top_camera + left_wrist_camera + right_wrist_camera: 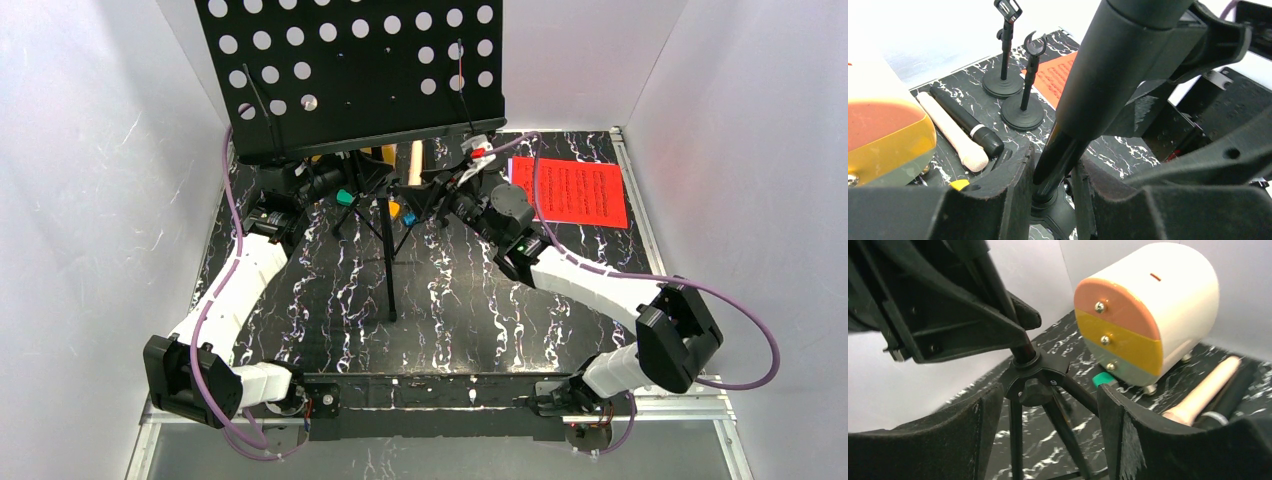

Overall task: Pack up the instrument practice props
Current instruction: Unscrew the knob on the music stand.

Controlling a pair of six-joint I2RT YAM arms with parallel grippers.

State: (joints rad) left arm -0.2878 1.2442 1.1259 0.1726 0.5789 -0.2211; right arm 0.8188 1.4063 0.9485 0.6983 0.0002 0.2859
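The black perforated music rack [350, 70] stands upright at the back of the table on its tripod legs [390, 262]. My left gripper [1053, 165] is shut on the rack's pole [1083, 95], just above the tripod hub. My right gripper [1048, 400] is open, its jaws on either side of the tripod hub [1034, 389] without touching it. A red sheet-music page [575, 190] lies flat at the back right. A cream microphone [953, 132] and a black microphone [965, 120] lie side by side. Two round-based mic holders [1003, 85] [1023, 112] stand to the right of them.
A round-topped white box [1148, 305] with a pink, yellow and grey end face sits on small feet beside the microphones, largely hidden under the rack in the top view. White walls [90, 200] enclose the black marbled table [470, 300] on three sides.
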